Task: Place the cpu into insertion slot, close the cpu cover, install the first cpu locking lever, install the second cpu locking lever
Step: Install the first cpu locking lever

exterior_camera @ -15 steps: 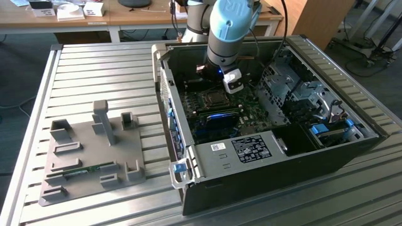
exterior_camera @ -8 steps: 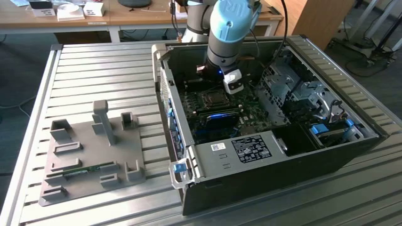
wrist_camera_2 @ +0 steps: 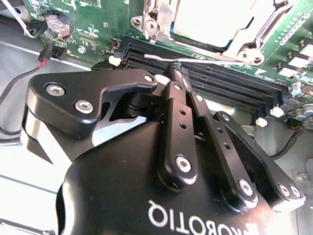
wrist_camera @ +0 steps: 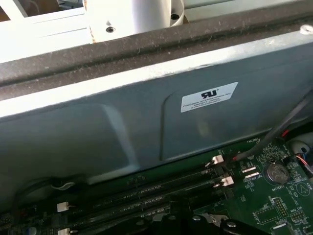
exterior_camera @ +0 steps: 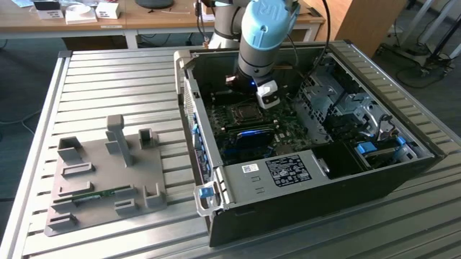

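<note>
Pincer body (wrist_camera_2: 166, 161): nearest your lens in the second wrist view, black linkage bars and screws; the fingertips run down toward the board and they stand together.
Memory slots (wrist_camera_2: 215, 81): long black rows just past the linkage, lying between the pincer and the socket.
Cpu cover (wrist_camera_2: 244, 41): silvery frame lying flat over the insertion slot, in the same view.
Cpu (wrist_camera_2: 205, 19): pale metal top visible through the cover's window, so you find it seated in the socket.
Lever wire (wrist_camera_2: 195, 61): thin bright rod running along the near edge of the cover; you cannot tell whether it is latched.
Coin cell (wrist_camera_2: 56, 24): round, on the green board beside a red and black lead.
First wrist view: grey case wall (wrist_camera: 146, 122) with a white label (wrist_camera: 209, 96); the memory slots run below it.
Exterior view: arm (exterior_camera: 263, 38) reaching down into the open computer case (exterior_camera: 374, 178) on the slatted bench (exterior_camera: 115, 86); insertion slot (exterior_camera: 243, 112) just beside the wrist; grey fixture tray (exterior_camera: 104, 183) well apart, at the exterior view's left.
</note>
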{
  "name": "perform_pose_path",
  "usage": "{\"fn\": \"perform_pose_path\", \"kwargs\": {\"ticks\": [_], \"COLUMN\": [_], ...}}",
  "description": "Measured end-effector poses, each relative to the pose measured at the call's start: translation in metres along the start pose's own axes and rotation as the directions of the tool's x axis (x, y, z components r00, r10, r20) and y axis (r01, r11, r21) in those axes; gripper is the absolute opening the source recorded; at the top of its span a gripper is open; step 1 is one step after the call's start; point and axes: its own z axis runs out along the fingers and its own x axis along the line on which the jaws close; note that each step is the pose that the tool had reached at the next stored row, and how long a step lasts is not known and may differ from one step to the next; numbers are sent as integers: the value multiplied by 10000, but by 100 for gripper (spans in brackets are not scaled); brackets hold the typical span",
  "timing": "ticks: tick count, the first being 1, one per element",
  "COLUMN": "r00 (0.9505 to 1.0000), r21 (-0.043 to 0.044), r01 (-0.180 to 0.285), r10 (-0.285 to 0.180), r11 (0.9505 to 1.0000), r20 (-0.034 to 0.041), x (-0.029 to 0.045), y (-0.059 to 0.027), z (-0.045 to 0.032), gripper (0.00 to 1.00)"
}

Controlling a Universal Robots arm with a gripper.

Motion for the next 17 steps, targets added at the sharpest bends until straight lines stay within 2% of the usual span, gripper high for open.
{"fn": "perform_pose_path", "kwargs": {"ticks": [9, 17], "r00": [10000, 10000], "r21": [1, 2], "r01": [-1, -1], "r10": [1, 1], "r11": [10000, 10000], "r20": [0, 0], "x": [-14, -4], "y": [-35, -14], "z": [-9, 0], "gripper": [11, 11]}}
